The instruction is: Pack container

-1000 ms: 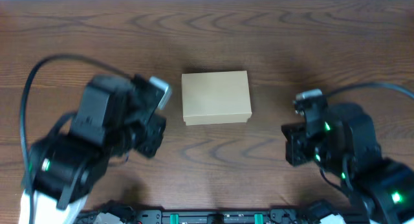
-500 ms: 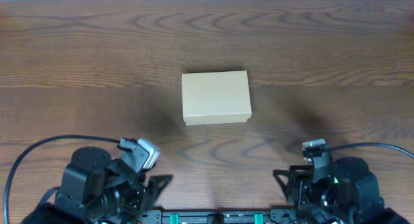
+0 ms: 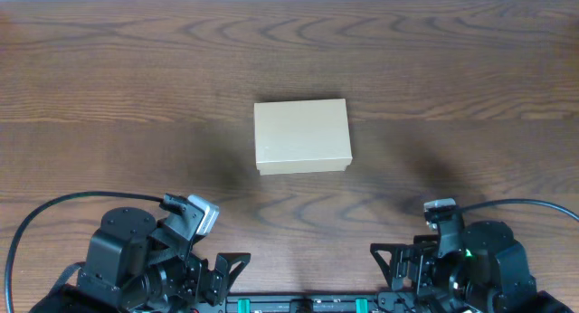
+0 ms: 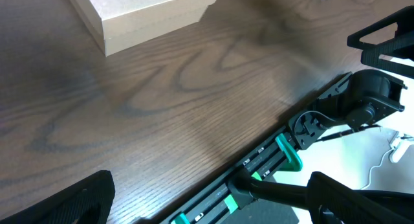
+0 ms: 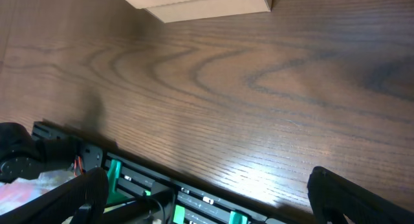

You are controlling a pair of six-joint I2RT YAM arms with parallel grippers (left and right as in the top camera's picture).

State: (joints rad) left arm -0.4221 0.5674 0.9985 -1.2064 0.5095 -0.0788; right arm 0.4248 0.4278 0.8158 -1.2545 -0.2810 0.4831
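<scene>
The container point(image 3: 302, 137) is sitting on the brown wooden table point(image 3: 109, 78), about halfway between the far edge and the near edge and close to the middle of the table's width. Its flap is lying flat on top, so the box is looking closed from above. Its long sides are running nearly parallel to the near edge, with only a slight skew. Nothing is touching it, and bare wood is showing all around it.

Both arms are crouching low at the near edge, well apart from the box. The left gripper point(image 4: 210, 185) is hanging over the near-left part of the table with its jaws spread wide and nothing between them. In its own camera one dark finger point(image 4: 71, 201) is showing at the lower left and the other at the lower right, with wood grain, the edge of the table and the black rail in the gap. The right gripper point(image 5: 207, 188) is sitting at the near-right part in the same way, wide open and empty, and its finger point(image 5: 349, 191) is poking in from the lower right of its view.

A black rail with green clips point(image 4: 284, 153) is running along the near edge between the two arm bases. A black cable point(image 3: 36, 222) is looping out from the left arm, and another cable point(image 3: 534, 204) is trailing off from the right arm toward the right edge.
</scene>
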